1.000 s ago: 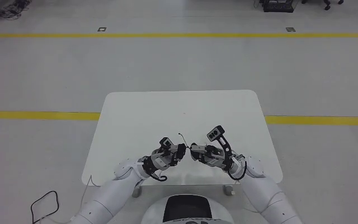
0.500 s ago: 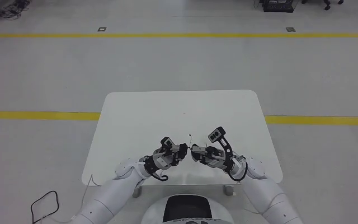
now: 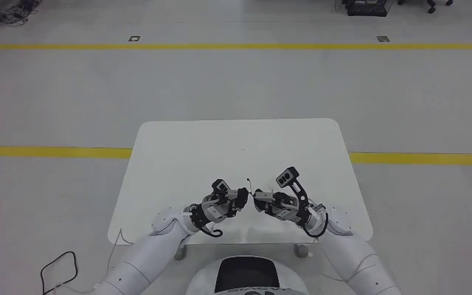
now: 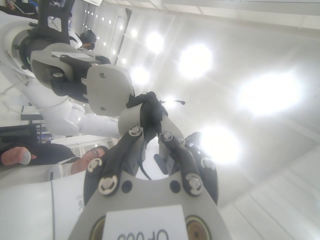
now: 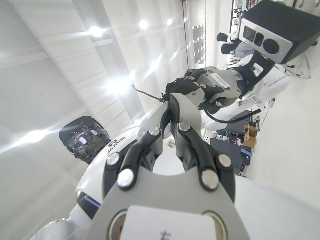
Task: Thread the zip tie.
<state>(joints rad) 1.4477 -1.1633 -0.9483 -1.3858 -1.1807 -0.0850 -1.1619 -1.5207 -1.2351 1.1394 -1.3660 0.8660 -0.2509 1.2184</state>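
The white tabletop (image 3: pixel 221 144) has rounded corners. Both arms come in over its near edge, and their claws meet tip to tip above the near middle. They are close to that near edge and well apart from the far edge and from both side edges (most of the room for moving lies ahead and to either side).

The left claw (image 3: pixel 240 198) is clenched. In the left wrist view its fingers (image 4: pixel 130 118) are drawn together at the tips, with a thin black strand running down between them. The right claw (image 3: pixel 258 199) is also clenched, its ribbed pads (image 5: pixel 173 108) pressed flat against each other. The two sets of tips are touching or just beside one another; I cannot tell which.

The black zip tie (image 5: pixel 146 92) is held where the claws meet, above the tabletop and not resting on it. A short free length sticks out from the pinched tips and ends in a small knob. From above, that free end (image 3: pixel 249 184) points away from the robot.
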